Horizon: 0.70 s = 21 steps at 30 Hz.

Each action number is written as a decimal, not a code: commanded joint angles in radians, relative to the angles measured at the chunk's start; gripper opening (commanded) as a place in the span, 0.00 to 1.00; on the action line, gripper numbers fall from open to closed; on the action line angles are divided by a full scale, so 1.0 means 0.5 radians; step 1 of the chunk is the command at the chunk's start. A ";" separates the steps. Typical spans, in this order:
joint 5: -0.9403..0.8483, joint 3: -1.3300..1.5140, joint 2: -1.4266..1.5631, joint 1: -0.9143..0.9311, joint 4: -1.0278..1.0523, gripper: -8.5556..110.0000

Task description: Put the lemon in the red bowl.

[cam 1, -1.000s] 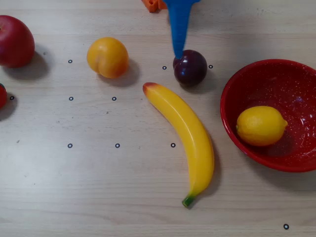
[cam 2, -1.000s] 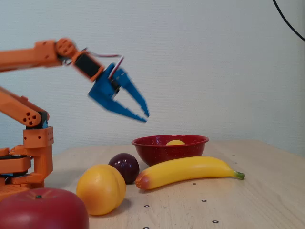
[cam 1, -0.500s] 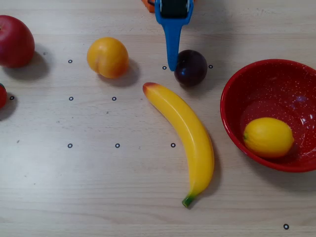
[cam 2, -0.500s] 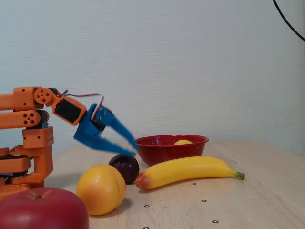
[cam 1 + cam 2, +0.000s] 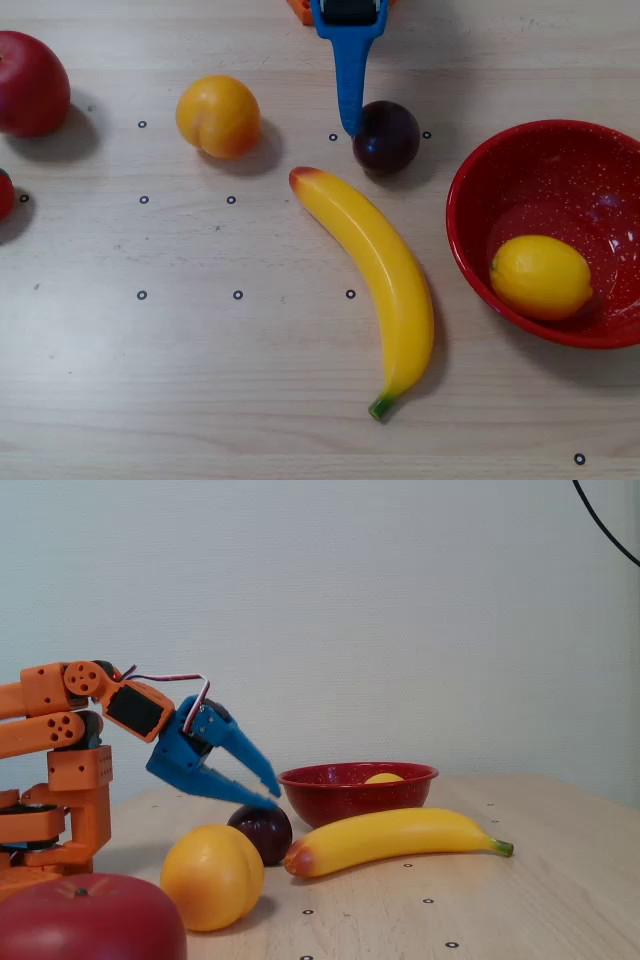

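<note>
Inside red bowl [image 5: 480,180]: lemon [image 5: 541,277], well apart from open, empty hand [image 5: 272,795].

Clearance: my claw [image 5: 268,790] hangs spread, tips just above the dark plum [image 5: 385,137]. Obstacles: banana [image 5: 372,270] lies diagonally mid-counter; orange fruit [image 5: 218,116] left of plum; red bowl [image 5: 470,250] at right edge, lemon [image 5: 541,277] inside. Bare counter [image 5: 200,370] along the overhead view's bottom.
</note>
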 commanded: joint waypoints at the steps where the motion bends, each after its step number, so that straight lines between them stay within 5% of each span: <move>1: -0.061 0.028 0.031 -0.077 0.031 0.07; 21: -0.178 0.028 0.031 -0.083 0.196 0.09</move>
